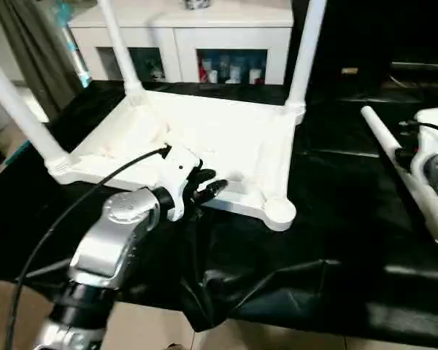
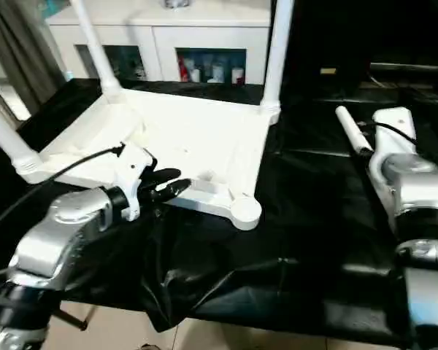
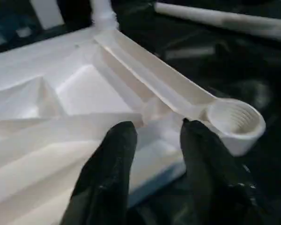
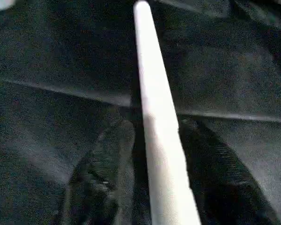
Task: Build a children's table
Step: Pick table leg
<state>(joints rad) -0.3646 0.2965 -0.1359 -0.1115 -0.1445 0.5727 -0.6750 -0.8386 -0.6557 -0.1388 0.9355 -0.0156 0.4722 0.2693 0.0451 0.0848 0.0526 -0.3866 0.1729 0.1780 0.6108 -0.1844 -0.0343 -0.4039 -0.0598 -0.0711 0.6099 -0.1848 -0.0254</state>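
Three legs (image 1: 304,45) stand up from the corners of the children's table (image 1: 204,138), which lies upside down on the black-covered tabletop (image 1: 336,240), just in front of a white cabinet (image 1: 204,29) with glass doors. Its near right corner socket (image 1: 279,210) is empty, its thread showing. At the near edge of the upturned table, just beside that socket, the left gripper (image 3: 152,136) hangs with its jaws parted, both black fingers (image 3: 113,154) apart and grasping nothing. Well off to the table's right, the fourth leg (image 2: 358,149) lies loose on the black cover. The right gripper (image 4: 152,140) straddles it, jaws spread to either side with gaps showing, not clenched.
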